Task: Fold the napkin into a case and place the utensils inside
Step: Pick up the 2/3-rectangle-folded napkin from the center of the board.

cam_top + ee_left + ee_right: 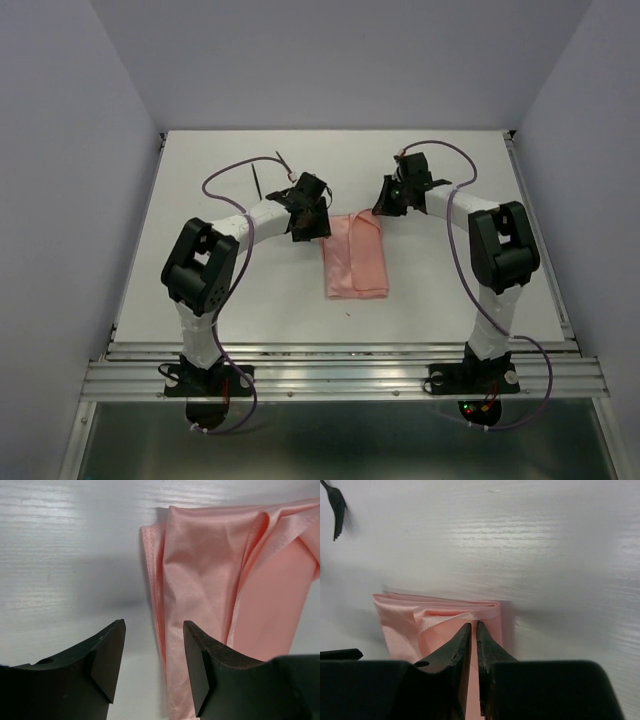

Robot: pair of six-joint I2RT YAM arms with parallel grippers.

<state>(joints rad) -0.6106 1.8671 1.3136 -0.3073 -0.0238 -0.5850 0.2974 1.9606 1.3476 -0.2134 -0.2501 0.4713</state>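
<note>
The napkin (356,255) is met first at the jaws. In the right wrist view the jaws of the right gripper (473,624) are drawn almost together, with only a hairline slit left between them. Creases in the pink cloth run up to the tips, so a thin layer of its far end appears to be pinched there, though the contact itself is hidden by the fingers. Such a hold is probably meant to pin that end, or to lift its top layer as a mouth for the pouch.

The jaws of the left gripper (154,626) are spread well apart and nothing is held between them. They are hung low over the cloth's left folded edge, which runs into the gap close to one finger, with bare table under the other. This stance is judged to ready the jaws to close on that side while the other arm keeps the fold from springing open.

Further out, the napkin is laid as a narrow, flat, slightly wrinkled strip about the middle of the table (250,310), its long sides running from the near edge toward the far edge. Both grippers are gathered at its far end. The fork (336,505) is left on bare table well apart from the cloth, toward the far-left corner, so the filling step is judged not yet begun.
</note>
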